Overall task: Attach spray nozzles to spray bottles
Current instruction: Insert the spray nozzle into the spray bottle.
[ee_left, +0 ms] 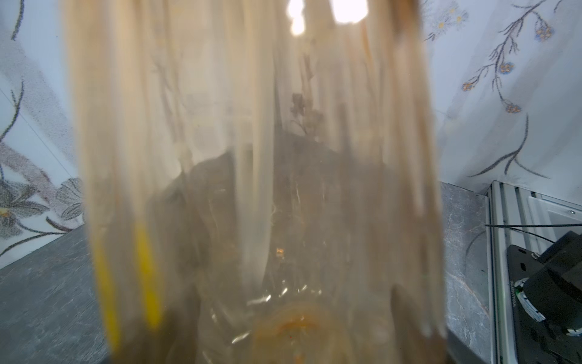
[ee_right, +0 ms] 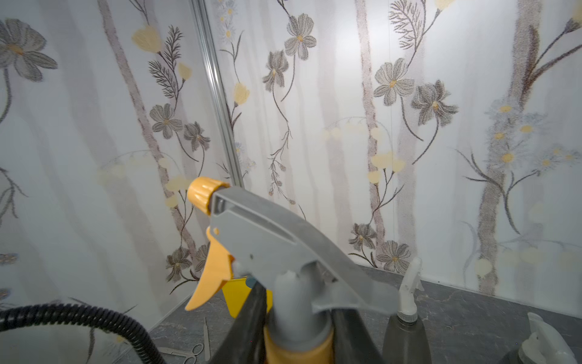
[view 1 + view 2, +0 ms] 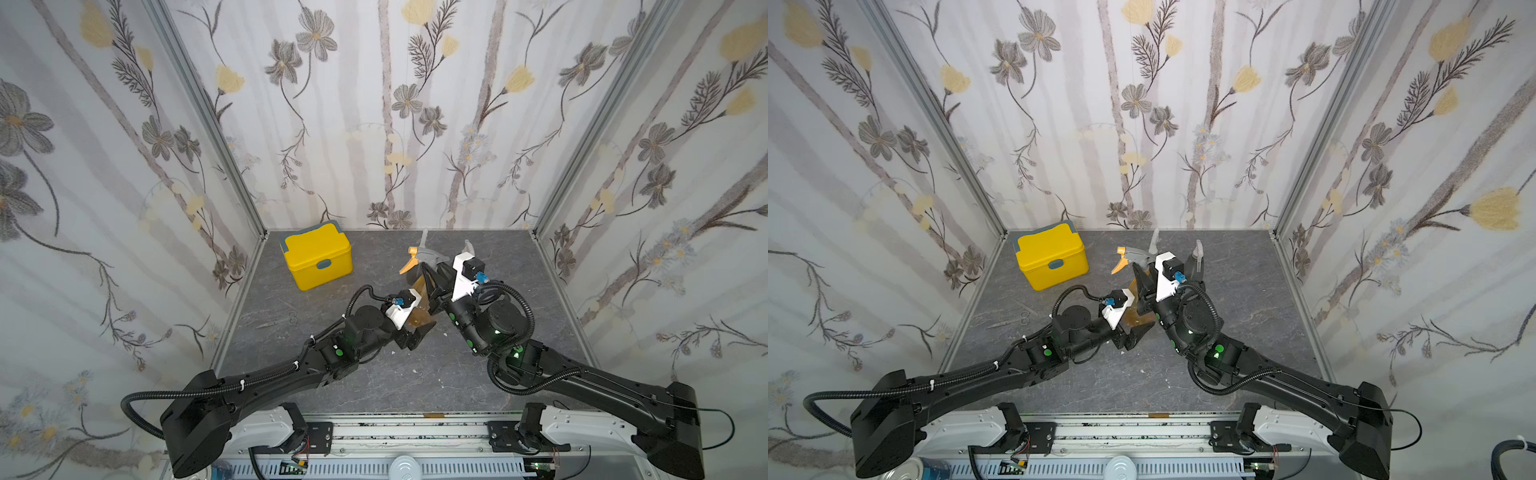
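Observation:
The amber spray bottle (image 3: 423,309) (image 3: 1136,316) is held tilted above mid-table, with my left gripper (image 3: 419,329) (image 3: 1133,333) shut on its lower body. The bottle's wall (image 1: 252,157) fills the left wrist view. On its neck sits a spray nozzle (image 3: 424,255) (image 2: 277,239) with a grey body, orange trigger and orange collar (image 2: 299,348). My right gripper (image 3: 433,286) (image 2: 299,340) is part open around that collar, its dark fingers (image 2: 248,324) on either side. Two smoky grey spray bottles (image 2: 406,335) (image 2: 541,346) with clear nozzles fitted stand behind, by the back wall.
A yellow lidded box (image 3: 318,255) (image 3: 1052,259) stands at the back left of the grey table. Small scissors (image 3: 278,318) (image 3: 1013,320) lie left of my left arm. Floral walls close the table on three sides.

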`<state>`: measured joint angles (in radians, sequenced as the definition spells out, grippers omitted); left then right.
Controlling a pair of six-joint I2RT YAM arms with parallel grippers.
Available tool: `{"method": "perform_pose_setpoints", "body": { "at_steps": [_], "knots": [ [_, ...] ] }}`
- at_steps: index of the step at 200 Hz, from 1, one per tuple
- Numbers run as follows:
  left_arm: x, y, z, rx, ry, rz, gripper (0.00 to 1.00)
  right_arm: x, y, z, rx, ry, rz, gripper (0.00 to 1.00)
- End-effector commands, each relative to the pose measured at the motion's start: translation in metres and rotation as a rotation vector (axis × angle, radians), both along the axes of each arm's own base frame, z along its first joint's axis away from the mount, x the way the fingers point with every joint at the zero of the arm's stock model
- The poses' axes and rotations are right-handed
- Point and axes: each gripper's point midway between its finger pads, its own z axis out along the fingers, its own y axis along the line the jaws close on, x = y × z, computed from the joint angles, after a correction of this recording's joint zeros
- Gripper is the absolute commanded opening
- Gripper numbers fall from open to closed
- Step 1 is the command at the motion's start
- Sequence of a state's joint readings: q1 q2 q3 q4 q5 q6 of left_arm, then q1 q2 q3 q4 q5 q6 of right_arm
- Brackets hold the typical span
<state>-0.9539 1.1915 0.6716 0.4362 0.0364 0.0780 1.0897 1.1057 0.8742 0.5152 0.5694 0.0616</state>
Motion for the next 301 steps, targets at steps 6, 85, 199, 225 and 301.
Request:
{"method": "perform_pose_setpoints", "body": {
  "at_steps": [6,85,199,225,301],
  "knots": [
    [0.011,0.003,0.069,-0.195,-0.148,0.056,0.78,0.012,-0.006,-0.043,-0.180,0.095,-0.163,0.30],
    [0.016,0.008,0.070,-0.183,-0.167,0.098,0.78,-0.001,0.013,-0.015,-0.136,0.099,-0.116,0.33],
    [0.016,0.008,0.069,-0.168,-0.178,0.096,0.78,-0.022,0.011,0.007,-0.153,0.066,-0.037,0.42],
    [0.016,0.006,0.066,-0.162,-0.174,0.092,0.78,-0.030,0.010,0.008,-0.170,0.063,0.018,0.46],
    [0.012,0.001,0.061,-0.146,-0.170,0.052,0.78,-0.077,-0.004,0.019,-0.245,0.066,0.468,0.50]
  ]
}}
